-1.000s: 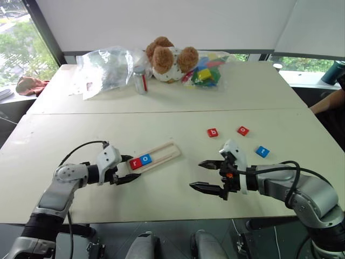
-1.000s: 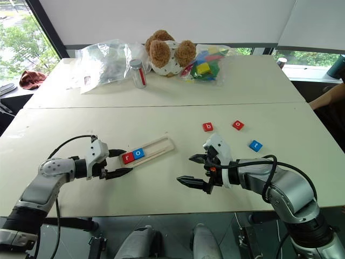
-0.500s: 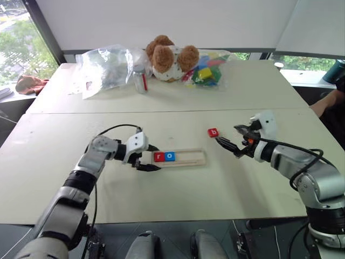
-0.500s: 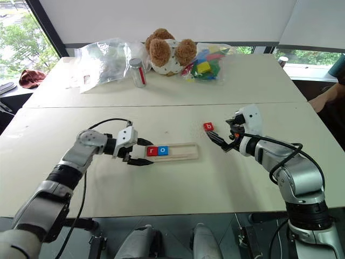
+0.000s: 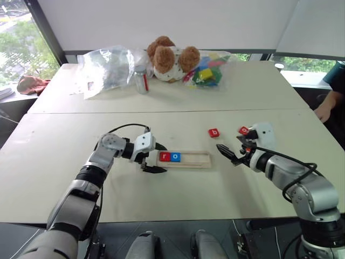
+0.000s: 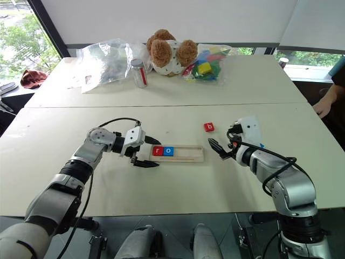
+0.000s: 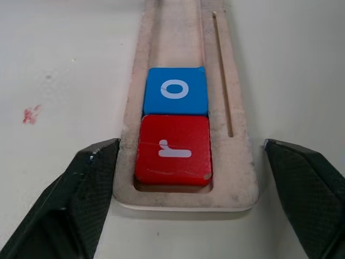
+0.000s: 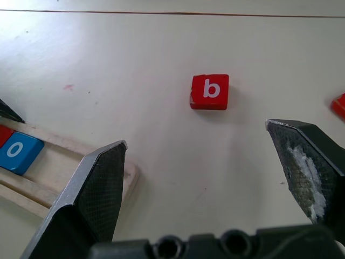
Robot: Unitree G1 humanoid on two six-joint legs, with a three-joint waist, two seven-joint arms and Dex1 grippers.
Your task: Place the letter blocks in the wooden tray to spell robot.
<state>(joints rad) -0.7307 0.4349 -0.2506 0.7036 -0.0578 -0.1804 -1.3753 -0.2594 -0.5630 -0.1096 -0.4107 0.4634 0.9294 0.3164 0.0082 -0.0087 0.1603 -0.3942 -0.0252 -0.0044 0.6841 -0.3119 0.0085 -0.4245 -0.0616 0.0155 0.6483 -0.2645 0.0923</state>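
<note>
The wooden tray (image 5: 188,158) lies crosswise at mid-table. A red "r" letter block (image 7: 172,149) and a blue "o" block (image 7: 175,90) sit side by side at its left end. My left gripper (image 5: 153,157) is open, one finger on each side of that tray end, apart from the rails. A red "b" block (image 8: 209,91) lies loose on the table beyond the tray's right end. My right gripper (image 5: 232,147) is open, pointing toward it from a short way off. Another red block (image 5: 243,130) lies to the right of "b", beside my right hand.
Along the far side of the table stand a teddy bear (image 5: 170,58), a clear plastic bag (image 5: 108,67), a small jar (image 5: 140,81) and a bag of coloured toy blocks (image 5: 207,71). A person's hand (image 5: 323,111) rests at the right edge.
The tray has swung from slanted to crosswise and shifted right. My left gripper has let go of its end and opened. My right gripper has swung from the near side toward the "b" block.
</note>
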